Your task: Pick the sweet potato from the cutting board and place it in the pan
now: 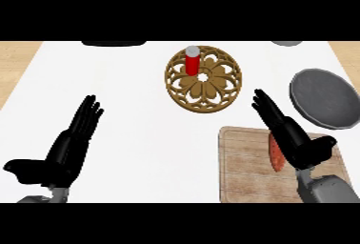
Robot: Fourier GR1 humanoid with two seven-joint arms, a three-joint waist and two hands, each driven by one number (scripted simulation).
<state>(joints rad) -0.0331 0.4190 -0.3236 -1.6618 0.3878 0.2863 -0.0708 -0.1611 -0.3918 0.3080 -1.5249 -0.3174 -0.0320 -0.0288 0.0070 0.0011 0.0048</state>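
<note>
Still at the reach, nothing picked up yet

Our right hand (290, 136) hangs open, fingers straight, over the sweet potato (275, 153) on the cutting board (243, 167); left hand (70, 143) rests open, holding nothing; next we probably curl round it, then lift toward the pan (325, 97).

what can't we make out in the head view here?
- Sweet potato: mostly hidden behind the right hand; only a reddish sliver shows, so contact cannot be told.
- Cutting board: right part covered by that hand and forearm.
- Dark object and grey object at the counter's far edge: cut off, unidentifiable.
- Pan: no handle visible.
- Left hand: open, nothing hidden.
</note>
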